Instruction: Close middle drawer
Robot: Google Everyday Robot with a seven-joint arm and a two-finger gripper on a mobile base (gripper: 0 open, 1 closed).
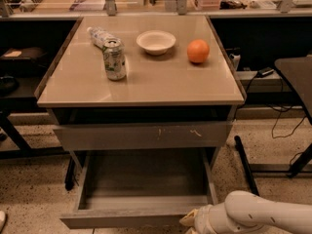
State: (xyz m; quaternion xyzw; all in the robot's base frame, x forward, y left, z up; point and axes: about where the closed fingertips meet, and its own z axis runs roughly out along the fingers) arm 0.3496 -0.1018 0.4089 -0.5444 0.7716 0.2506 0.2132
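Observation:
The middle drawer (141, 179) is pulled far out below the table top, showing its bare grey box interior. Its plain front panel (122, 221) runs along the bottom of the view. Above it sits another drawer front (146, 135) with pale scratch marks near its centre, nearly flush with the table. My gripper (192, 222) is at the bottom right, at the right end of the open drawer's front panel, partly cut off by the frame edge. My white arm (263, 213) reaches in from the lower right.
On the table top (161, 82) stand a can (114, 59), a lying plastic bottle (100, 35), a white bowl (156, 42) and an orange (198, 51). A dark chair base (273, 167) and cables are on the floor at right.

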